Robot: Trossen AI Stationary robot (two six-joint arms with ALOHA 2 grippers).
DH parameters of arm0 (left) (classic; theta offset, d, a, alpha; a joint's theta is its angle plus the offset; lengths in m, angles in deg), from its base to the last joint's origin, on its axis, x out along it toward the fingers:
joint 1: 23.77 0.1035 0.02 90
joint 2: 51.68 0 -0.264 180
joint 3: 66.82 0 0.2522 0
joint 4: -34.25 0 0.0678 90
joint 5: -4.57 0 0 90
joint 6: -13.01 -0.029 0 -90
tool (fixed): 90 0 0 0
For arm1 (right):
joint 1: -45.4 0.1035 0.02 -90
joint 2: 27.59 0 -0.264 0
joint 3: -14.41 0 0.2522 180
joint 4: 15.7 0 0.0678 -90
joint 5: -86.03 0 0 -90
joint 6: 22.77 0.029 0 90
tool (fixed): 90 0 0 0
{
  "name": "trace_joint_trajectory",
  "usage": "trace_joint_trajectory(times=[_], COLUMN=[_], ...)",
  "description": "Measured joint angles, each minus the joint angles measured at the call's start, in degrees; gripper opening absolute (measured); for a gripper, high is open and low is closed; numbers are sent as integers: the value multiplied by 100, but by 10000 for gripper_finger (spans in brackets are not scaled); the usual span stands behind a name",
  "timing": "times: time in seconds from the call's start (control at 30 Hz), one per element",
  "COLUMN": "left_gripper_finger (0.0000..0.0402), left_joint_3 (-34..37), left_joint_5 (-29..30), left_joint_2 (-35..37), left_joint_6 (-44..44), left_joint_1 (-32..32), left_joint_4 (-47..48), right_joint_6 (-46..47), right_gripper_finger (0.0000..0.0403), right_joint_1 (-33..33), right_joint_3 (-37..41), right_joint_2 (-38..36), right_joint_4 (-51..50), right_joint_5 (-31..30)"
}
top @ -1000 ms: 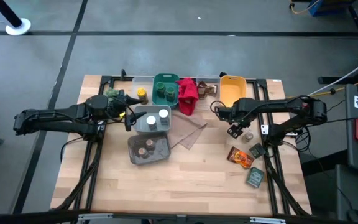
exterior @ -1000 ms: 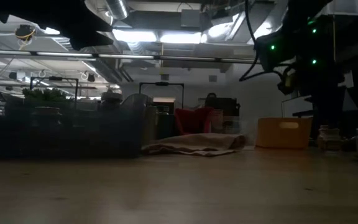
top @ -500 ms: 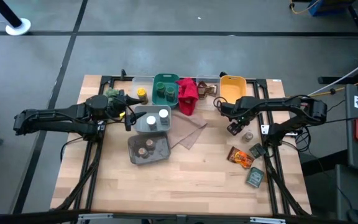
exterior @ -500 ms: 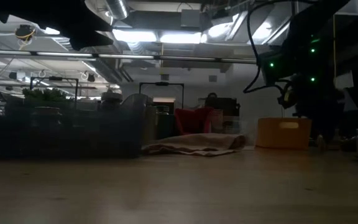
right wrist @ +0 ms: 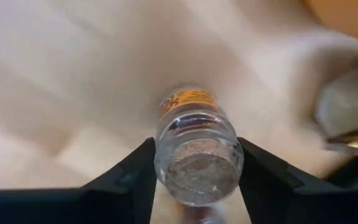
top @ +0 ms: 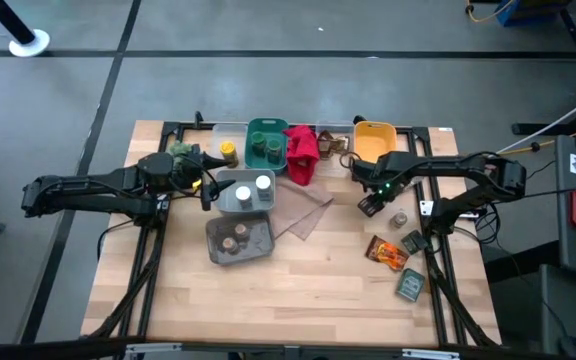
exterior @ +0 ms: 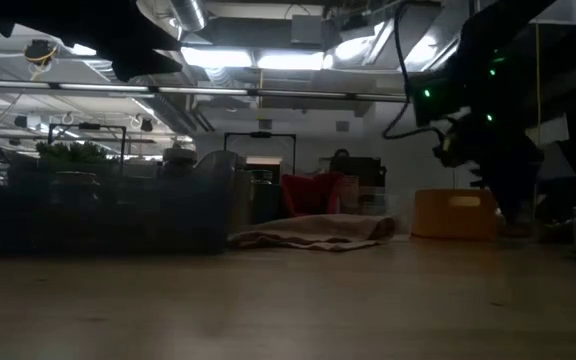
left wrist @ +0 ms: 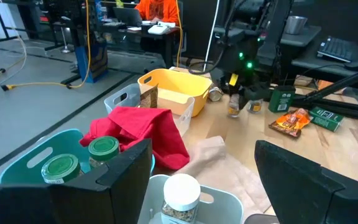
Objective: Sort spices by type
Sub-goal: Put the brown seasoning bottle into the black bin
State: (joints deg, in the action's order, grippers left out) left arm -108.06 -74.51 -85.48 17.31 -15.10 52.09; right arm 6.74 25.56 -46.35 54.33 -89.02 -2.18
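Presently, items entered from frame left to frame right of the high view.

Left gripper (top: 211, 190): waiting at centre left, just beside the grey bin (top: 230, 203); fingers (left wrist: 124, 171) spread apart, holding nothing.

Grey bin: holds white-lidded jars (top: 254, 189). A second grey bin (top: 265, 243) below it holds tan-lidded jars (top: 234, 236).

Teal bin (top: 266, 127), upper centre: holds green-lidded jars (left wrist: 103, 150). A yellow-lidded jar (top: 228, 151) stands in the clear bin (top: 216, 129) to its left.

Red cloth (top: 301, 152): draped beside the teal bin. Not a spice.

Right gripper (top: 368, 205): centre right, below the yellow bin (top: 373, 146). Fingers (right wrist: 128, 177) clamped on a small clear jar (right wrist: 197, 149), one on each side of its body, the jar lifted off the bench (top: 308, 290).

Loose stock, lower right: one jar (top: 399, 218), an orange-brown packet (top: 388, 252), two dark green packets (top: 411, 285).

Handling advice: judged step is carrying the held jar to the bin of its kind. Keep the grip firm and level, pass above the cloth and bin walls, lower the jar upright into a free spot among its fellows, and only then let go.

Unclear: the held jar's lid colour cannot be made out, so its proper bin cannot be told. The low view shows the right arm only as a dark outline. The yellow bin's contents are hard to tell.
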Motion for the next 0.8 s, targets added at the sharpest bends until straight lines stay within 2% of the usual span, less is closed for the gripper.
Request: trace_joint_trajectory(times=[0.13, 0.3, 0.6, 0.8], left_gripper_finger=[269, 269, 269, 269], left_joint_3=[0, -2, -2, -2], left_joint_5=[0, 0, 0, 0], left_joint_2=[2, 2, 2, 0], left_joint_6=[2, 2, -17, -17], left_joint_1=[0, 0, -2, -2], left_joint_4=[0, -2, -3, -4], right_joint_6=[9, 211, 387, 307], right_gripper_finger=[196, 183, 189, 185], right_joint_1=[0, 86, 930, 1528], right_joint_3=[-407, -954, -1852, -2213], right_joint_2=[-2, -2, -2, 182], right_joint_4=[86, 518, 1998, 3401], right_joint_5=[605, 1081, 1128, 792])
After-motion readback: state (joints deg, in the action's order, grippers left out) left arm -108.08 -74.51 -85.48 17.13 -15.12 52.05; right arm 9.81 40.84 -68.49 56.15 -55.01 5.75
